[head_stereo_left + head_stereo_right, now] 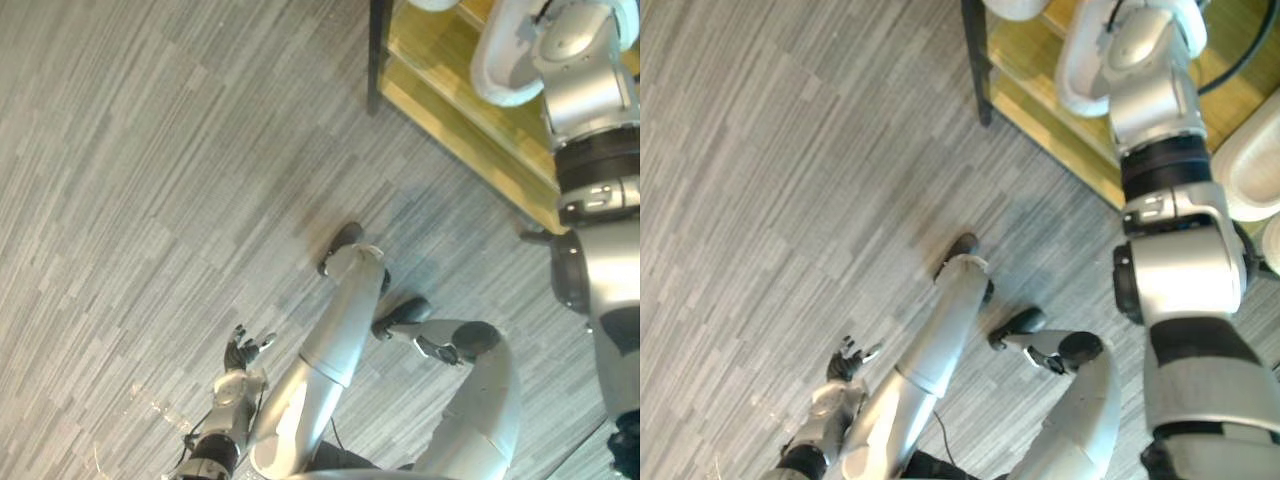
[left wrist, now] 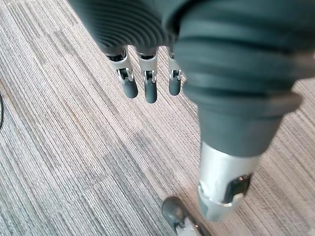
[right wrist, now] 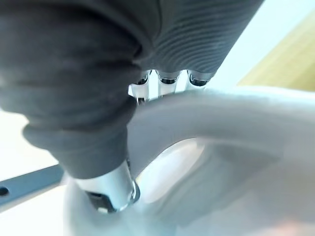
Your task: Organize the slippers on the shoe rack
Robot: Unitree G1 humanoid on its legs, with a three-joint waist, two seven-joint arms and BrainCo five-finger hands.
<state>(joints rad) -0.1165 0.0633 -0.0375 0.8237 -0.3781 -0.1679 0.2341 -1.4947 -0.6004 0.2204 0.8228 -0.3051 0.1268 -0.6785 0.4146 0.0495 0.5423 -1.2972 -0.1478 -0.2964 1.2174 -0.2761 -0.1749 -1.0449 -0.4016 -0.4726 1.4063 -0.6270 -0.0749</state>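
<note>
A white slipper (image 1: 497, 62) lies on the wooden shelf of the shoe rack (image 1: 450, 112) at the upper right. My right arm reaches up to it. In the right wrist view, my right hand (image 3: 110, 189) has its fingers curled over the slipper's strap (image 3: 221, 118) and its thumb under it, so it is shut on the slipper. My left hand (image 1: 240, 352) hangs low at the lower left over the grey floor. Its fingers (image 2: 147, 83) are straight and hold nothing.
Another white slipper (image 1: 1252, 165) rests on the rack to the right of my arm, and part of a third (image 1: 1015, 8) shows at the top edge. The rack's black post (image 1: 378, 50) stands at its near corner. Grey striped carpet (image 1: 150, 200) covers the floor on the left.
</note>
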